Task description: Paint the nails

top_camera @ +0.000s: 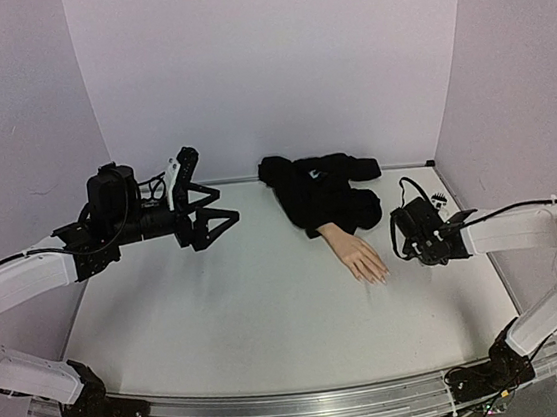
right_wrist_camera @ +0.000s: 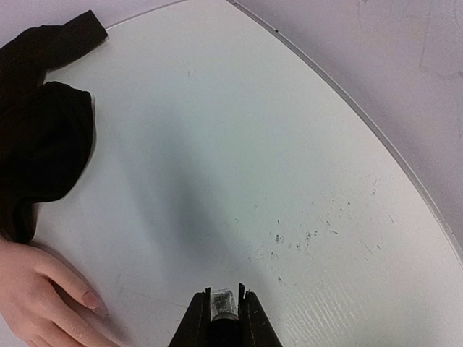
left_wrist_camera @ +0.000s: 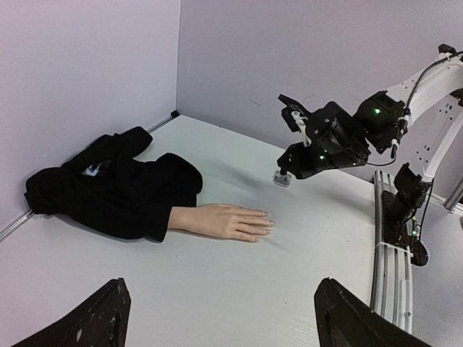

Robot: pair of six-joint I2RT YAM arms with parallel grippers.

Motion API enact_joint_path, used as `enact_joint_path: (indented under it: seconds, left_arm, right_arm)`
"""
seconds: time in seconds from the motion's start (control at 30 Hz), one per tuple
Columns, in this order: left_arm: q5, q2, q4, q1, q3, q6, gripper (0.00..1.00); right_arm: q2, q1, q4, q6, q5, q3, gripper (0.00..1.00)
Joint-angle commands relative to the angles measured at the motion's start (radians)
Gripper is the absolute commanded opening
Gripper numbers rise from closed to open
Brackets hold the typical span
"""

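Note:
A peach mannequin hand lies palm down mid-table, its wrist in a black sleeve. Its pale glossy nails point toward the right arm, and one nail shows at the lower left of the right wrist view. My right gripper is shut on a small clear bottle with a dark cap. It holds the bottle just over the table, a short way right of the fingertips. My left gripper hangs open and empty, raised well to the left of the hand, its fingers spread wide.
The black garment is bunched against the back wall behind the hand. Pale walls close in the white table at the back and both sides. A metal rail runs along the near edge.

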Motion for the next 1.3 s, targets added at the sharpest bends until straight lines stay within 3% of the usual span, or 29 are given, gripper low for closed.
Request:
enact_joint_path:
  seconds: [0.0,0.83,1.07,1.27]
  left_arm:
    - [0.011,-0.013,0.041,0.000,0.007,-0.011,0.91]
    - [0.001,-0.054,0.024,-0.001,0.000,-0.011,0.91]
    - [-0.018,-0.076,0.011,-0.001,-0.006,-0.009,0.91]
    - [-0.070,-0.080,0.019,0.000,-0.006,-0.017,0.91]
  right_arm:
    - [0.036,-0.008,0.066,0.037,0.007,-0.017,0.06]
    - [0.178,-0.008,0.091,0.042,-0.044,0.047,0.16]
    - [0.139,-0.008,0.089,0.004,-0.056,0.040,0.47]
    - [-0.039,-0.007,-0.005,-0.051,-0.090,0.038,0.74]
